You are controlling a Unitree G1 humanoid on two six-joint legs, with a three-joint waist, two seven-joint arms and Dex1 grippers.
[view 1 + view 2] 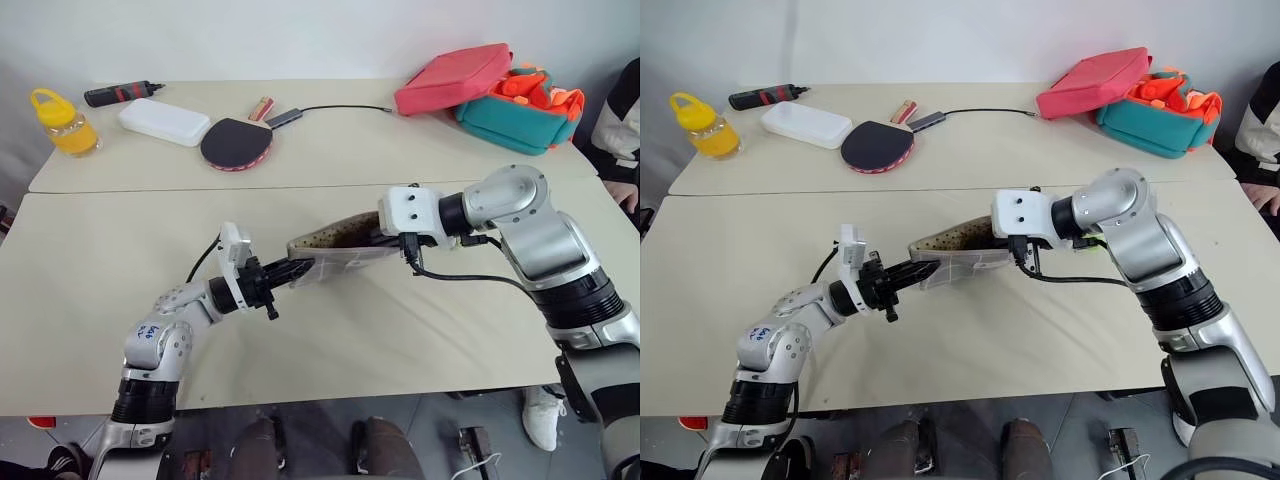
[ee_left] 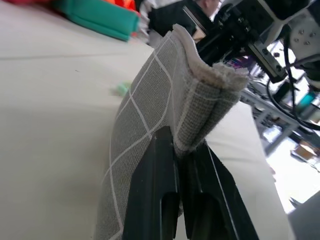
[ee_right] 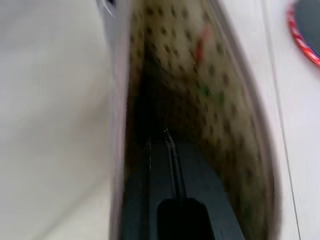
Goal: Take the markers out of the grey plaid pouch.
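The flat grey plaid fabric pouch (image 1: 325, 258) with thin white grid lines hangs in the air above the near table, between the 2 arms, its mouth gaping to show a cream lining with dark dots. The left gripper (image 1: 300, 270) is clenched on the pouch's left end; in the left wrist view its 2 black fingers (image 2: 155, 190) pinch a fold of the grey fabric. The right gripper (image 3: 167, 145) reaches into the open mouth from the right, its fingers pressed together inside the lining; whether they grip anything there I cannot tell. A faint red streak shows deeper in the pouch, too blurred to identify.

On the far table, well apart from the pouch, lie a black table-tennis paddle with a red rim (image 1: 236, 143), a flat white rectangular box (image 1: 164, 121) just left of it, a yellow plastic bottle (image 1: 62, 122) at the far left, and a thick black cylinder with a red band (image 1: 122, 94) behind the box. A grey adapter on a black cable (image 1: 330, 110) lies right of the paddle. At the far right a pink-red fabric case (image 1: 453, 78) leans on a teal case (image 1: 515, 115) with orange contents.

2 beige tabletops (image 1: 90, 290) meet along a seam, against a white wall. A person's sleeve (image 1: 622, 115) shows at the right edge.
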